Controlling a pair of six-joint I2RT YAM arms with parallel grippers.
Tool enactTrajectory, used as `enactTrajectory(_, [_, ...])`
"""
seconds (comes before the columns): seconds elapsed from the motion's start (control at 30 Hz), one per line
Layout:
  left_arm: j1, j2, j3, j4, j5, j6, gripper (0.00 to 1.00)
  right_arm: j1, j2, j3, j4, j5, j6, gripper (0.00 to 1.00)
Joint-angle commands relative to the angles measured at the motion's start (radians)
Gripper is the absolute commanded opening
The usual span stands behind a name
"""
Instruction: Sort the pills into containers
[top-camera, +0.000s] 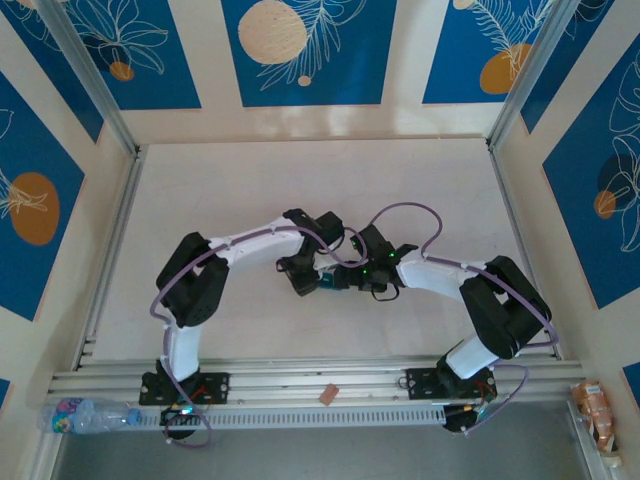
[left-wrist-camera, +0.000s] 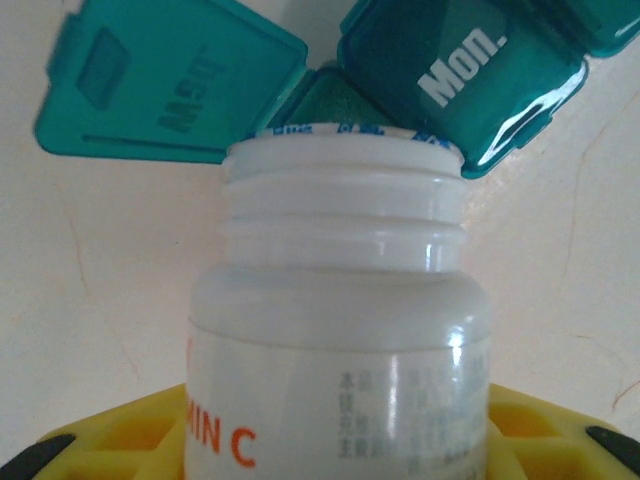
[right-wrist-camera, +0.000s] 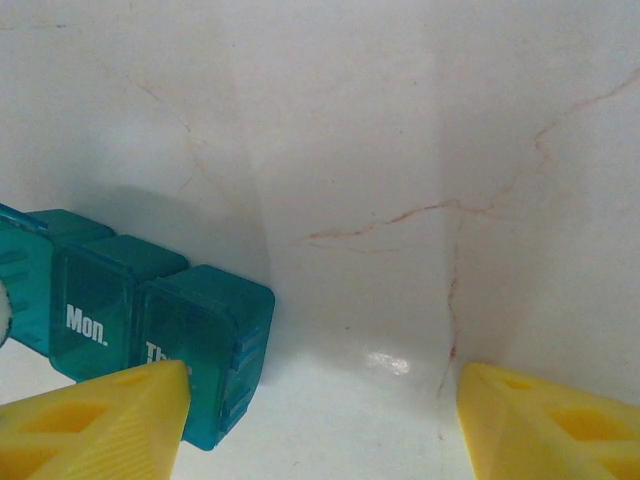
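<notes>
My left gripper is shut on a white bottle with orange lettering. The bottle's open mouth leans over an open compartment of the teal containers strip. That compartment's lid is flipped back to the left, and the "Mon." compartment beside it is closed. No pills are visible; they are hidden inside the bottle or the compartment. My right gripper is open over bare table. Its left fingertip overlaps the end compartment of the containers. From above, both grippers meet at the containers mid-table.
An aluminium rail runs along the near edge with a small brown piece on it. A plastic water bottle lies at the near left and a snack packet at the near right. Walls enclose the pale table.
</notes>
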Motion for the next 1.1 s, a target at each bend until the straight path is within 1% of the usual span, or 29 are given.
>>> enactTrajectory(0.0, [-0.020, 0.037, 0.023, -0.059, -0.036, 0.031, 0.00, 0.008, 0.021, 0.007, 0.009, -0.013, 0.006, 0.71])
enactTrajectory(1.07, [-0.047, 0.099, 0.054, -0.092, -0.083, 0.059, 0.00, 0.009, 0.013, 0.002, 0.008, -0.016, 0.008, 0.71])
